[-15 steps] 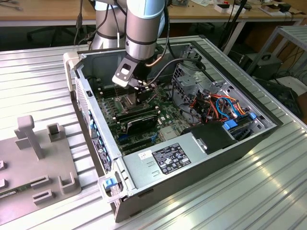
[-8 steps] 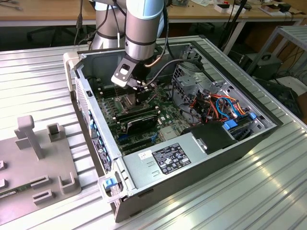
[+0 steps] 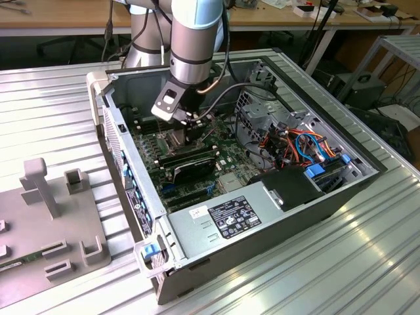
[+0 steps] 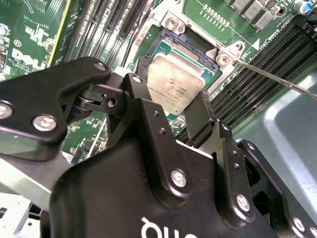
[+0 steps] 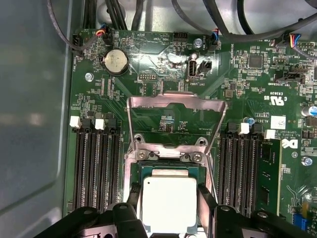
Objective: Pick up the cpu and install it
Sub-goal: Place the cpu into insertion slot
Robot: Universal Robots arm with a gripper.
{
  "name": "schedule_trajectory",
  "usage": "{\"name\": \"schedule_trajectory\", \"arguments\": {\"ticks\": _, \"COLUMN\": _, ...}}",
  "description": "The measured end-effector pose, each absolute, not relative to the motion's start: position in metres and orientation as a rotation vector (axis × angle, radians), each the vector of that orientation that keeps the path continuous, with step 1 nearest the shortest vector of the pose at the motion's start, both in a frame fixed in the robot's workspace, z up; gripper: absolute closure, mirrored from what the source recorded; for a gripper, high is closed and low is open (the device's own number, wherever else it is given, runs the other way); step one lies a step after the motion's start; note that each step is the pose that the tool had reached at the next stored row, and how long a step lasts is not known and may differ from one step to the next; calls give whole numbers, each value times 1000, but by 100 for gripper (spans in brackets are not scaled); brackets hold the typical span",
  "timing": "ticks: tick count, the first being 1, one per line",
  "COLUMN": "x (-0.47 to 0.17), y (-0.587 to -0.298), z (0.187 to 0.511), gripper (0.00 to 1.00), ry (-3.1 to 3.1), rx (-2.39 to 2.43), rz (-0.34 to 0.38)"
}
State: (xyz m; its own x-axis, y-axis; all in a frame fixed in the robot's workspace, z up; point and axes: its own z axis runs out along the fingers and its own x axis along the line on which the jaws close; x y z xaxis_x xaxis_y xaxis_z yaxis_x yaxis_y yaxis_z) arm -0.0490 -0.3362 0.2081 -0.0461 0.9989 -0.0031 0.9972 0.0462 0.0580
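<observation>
1. One cpu (image 4: 176, 82) is seen in both wrist views, laid square over the socket (image 4: 178, 43) of the green motherboard (image 5: 163, 74). Whether it is fully seated cannot be told.
2. One gripper (image 4: 167, 90) is opening around the cpu, with its two black fingers (image 4: 198, 116) beside opposite edges.
3. One metal load plate (image 5: 176, 104) is raised upright just beyond the socket, hinged at two screws (image 5: 142, 155). One thin lever rod (image 4: 277, 82) is swung out beside it.
4. The socket is flanked by two banks of black memory slots (image 5: 96, 168), and one green card (image 5: 267, 178) stands beside one bank.
5. One coin cell (image 5: 115, 60) is mounted beyond the plate.
6. In the exterior view, one arm (image 3: 193, 39) is posed from the upper middle into one open computer case (image 3: 125, 151). One power supply (image 3: 230, 220) lies lower middle, one cable bundle (image 3: 298, 144) toward the exterior view's right, and one grey fixture (image 3: 46, 216) lower left on the ribbed table (image 3: 315, 262).
</observation>
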Motion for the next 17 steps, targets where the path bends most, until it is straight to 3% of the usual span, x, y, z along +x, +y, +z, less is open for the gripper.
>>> {"name": "schedule_trajectory", "arguments": {"ticks": 17, "x": -50, "y": -336, "z": 202, "gripper": 45, "ry": 2209, "rx": 2172, "rz": 61}}
